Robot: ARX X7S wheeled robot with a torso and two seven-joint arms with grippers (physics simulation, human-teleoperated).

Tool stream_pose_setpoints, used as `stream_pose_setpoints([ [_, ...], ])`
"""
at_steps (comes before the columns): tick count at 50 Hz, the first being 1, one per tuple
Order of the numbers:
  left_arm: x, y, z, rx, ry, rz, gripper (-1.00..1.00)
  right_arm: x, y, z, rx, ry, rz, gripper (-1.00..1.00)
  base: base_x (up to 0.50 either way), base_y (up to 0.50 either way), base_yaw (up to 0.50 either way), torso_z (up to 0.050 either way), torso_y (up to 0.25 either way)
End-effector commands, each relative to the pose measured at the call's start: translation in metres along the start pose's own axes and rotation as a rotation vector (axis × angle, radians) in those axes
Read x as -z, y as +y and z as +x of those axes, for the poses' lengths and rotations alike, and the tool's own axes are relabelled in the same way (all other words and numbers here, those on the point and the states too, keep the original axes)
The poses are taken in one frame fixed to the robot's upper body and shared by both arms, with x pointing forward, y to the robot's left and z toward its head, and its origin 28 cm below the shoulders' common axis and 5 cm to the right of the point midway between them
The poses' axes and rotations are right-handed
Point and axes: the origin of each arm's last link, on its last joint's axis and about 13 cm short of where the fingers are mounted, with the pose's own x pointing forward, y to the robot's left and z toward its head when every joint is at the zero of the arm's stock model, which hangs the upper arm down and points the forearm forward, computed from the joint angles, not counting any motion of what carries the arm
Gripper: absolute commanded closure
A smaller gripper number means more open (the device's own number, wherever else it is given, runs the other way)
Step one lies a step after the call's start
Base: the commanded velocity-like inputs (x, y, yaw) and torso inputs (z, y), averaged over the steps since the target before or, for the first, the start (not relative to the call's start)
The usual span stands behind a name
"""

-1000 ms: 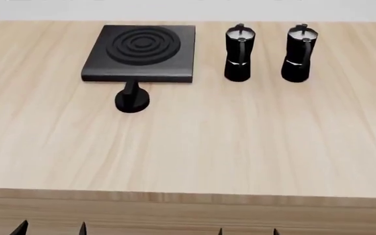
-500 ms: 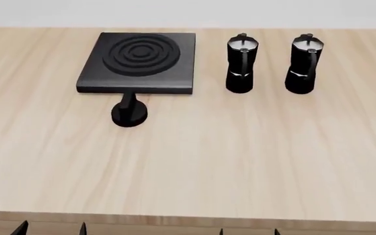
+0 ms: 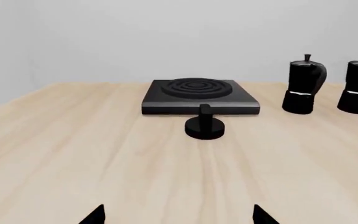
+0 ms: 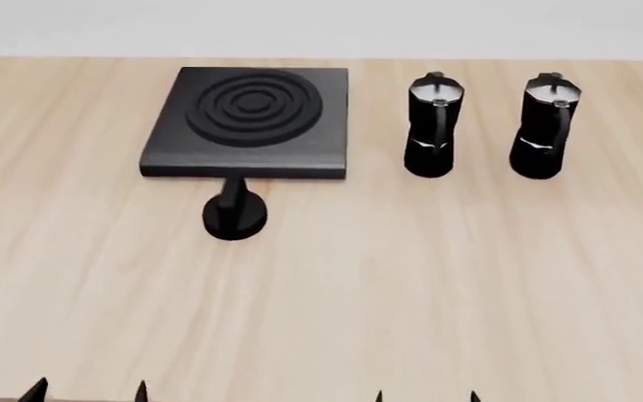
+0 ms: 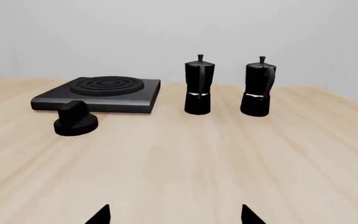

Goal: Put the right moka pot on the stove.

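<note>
Right moka pot (image 4: 542, 126) unmarked (glossy black).

Glossy black right moka pot (image 4: 544, 128), black stove (image 4: 249, 126) with concentric rings, pale wood-grain table (image 4: 411, 276)

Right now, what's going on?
Both grippers open, empty, at near edge. Right pot untouched on table. Stove bare; other pot stands between.
</note>
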Motion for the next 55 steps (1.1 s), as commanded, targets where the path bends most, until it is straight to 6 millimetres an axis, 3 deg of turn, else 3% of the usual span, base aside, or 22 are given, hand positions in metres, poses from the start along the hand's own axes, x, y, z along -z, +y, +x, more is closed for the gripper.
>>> stream_pose_setpoints([
  [1, -0.0005, 0.0001, 0.0002, -0.002, 0.002, 0.001, -1.00, -0.0012, -0.0004, -0.0003, 0.002, -0.005, 0.000, -1.00, 0.11, 0.09, 0.00, 0.000, 0.000],
  [55, -0.0005, 0.0001, -0.0003, -0.003, -0.003, 0.001, -1.00, 0.0015, -0.0005, 0.0006, -0.003, 0.005, 0.001, -1.00, 0.08, 0.06, 0.00, 0.000, 0.000],
])
